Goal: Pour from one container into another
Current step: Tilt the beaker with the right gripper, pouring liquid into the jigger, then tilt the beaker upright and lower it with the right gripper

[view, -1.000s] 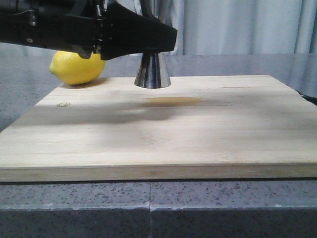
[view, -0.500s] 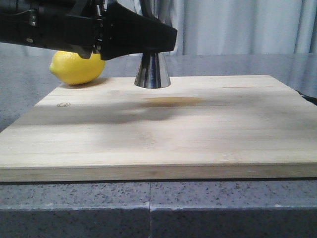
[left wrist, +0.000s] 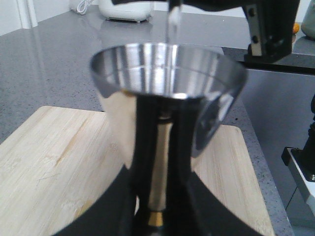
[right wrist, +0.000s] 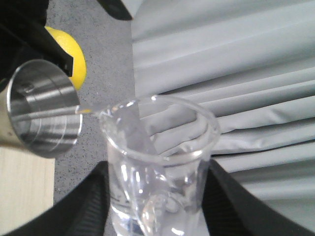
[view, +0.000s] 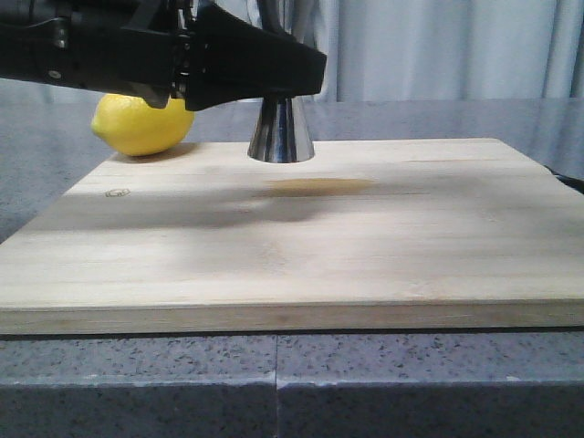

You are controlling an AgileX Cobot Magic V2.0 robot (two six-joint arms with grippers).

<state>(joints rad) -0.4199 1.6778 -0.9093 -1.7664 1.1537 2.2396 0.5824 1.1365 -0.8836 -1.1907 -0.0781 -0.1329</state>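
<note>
The steel jigger (left wrist: 167, 73) is held upright in the air above the wooden board (view: 365, 237), and my left gripper (left wrist: 160, 162) is shut on its narrow waist just above the gold band (left wrist: 156, 219). In the front view only the jigger's lower cone (view: 281, 132) shows under the left gripper (view: 274, 73). My right gripper (right wrist: 157, 196) is shut on the clear glass beaker (right wrist: 157, 162), tilted with its lip toward the jigger's mouth (right wrist: 44, 113). A thin clear stream (left wrist: 172, 19) runs from the lip into the jigger.
A yellow lemon (view: 141, 123) lies on the grey counter at the board's far left corner, just behind the left arm. Grey curtains (view: 438, 46) hang behind the table. The counter's front edge (view: 274, 383) runs below the board.
</note>
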